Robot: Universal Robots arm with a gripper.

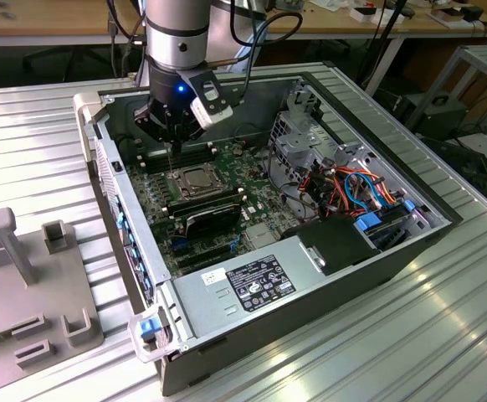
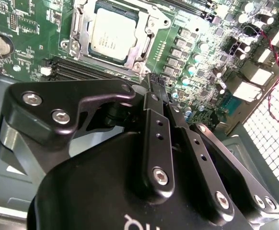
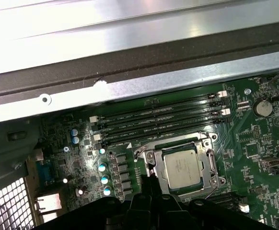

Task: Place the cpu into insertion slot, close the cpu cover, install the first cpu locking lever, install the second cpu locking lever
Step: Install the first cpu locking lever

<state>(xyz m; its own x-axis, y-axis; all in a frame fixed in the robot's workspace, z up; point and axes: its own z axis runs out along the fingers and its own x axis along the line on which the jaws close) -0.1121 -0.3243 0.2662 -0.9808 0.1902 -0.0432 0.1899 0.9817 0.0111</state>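
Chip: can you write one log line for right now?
cpu: seated | cover: down over cpu | gripper: shut, tip beside cover's edge

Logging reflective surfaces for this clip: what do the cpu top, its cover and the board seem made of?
The cpu top looks like matte silver-grey metal, with a soft even sheen. The cpu cover seems thin stamped bright metal; its edges glint. The motherboard looks like green-lacquered circuit laminate, probably fibreglass.
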